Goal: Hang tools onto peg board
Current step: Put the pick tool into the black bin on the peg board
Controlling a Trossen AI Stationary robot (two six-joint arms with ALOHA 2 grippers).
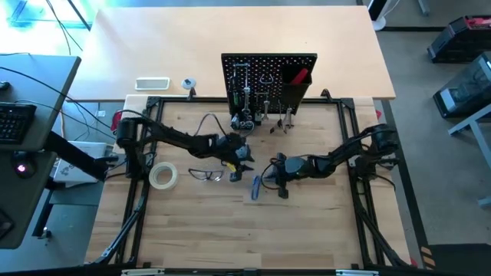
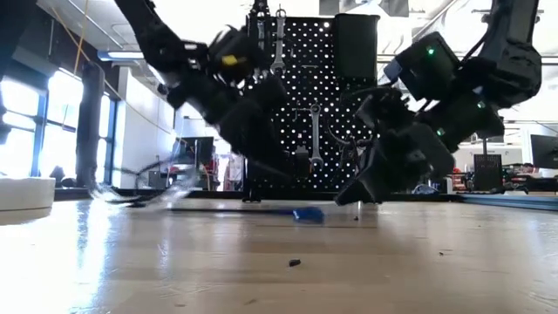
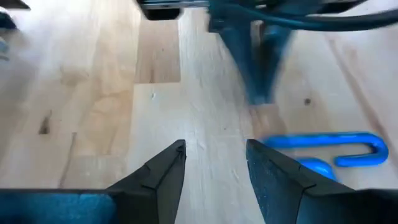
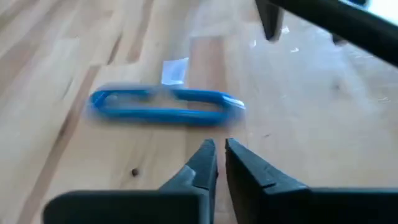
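Both grippers (empty) hover near the blue carabiner.

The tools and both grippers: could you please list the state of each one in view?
Blue carabiner: lying flat on the table, ungripped.
Clear glasses: lying on the table.
Tape roll: flat on the table.
Wrenches: hanging on the peg board.
Left gripper: open, empty.
Right gripper: nearly shut, empty.

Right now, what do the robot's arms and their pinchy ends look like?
Both arms are dark, almost black, built from chunky jointed links with black cables looping along them. The left arm has a small yellow mark near its wrist, and the right arm shows a little green light in the low view. Each ends in a tool: the left tool and right tool have two dark, pointed, wedge-shaped fingers.
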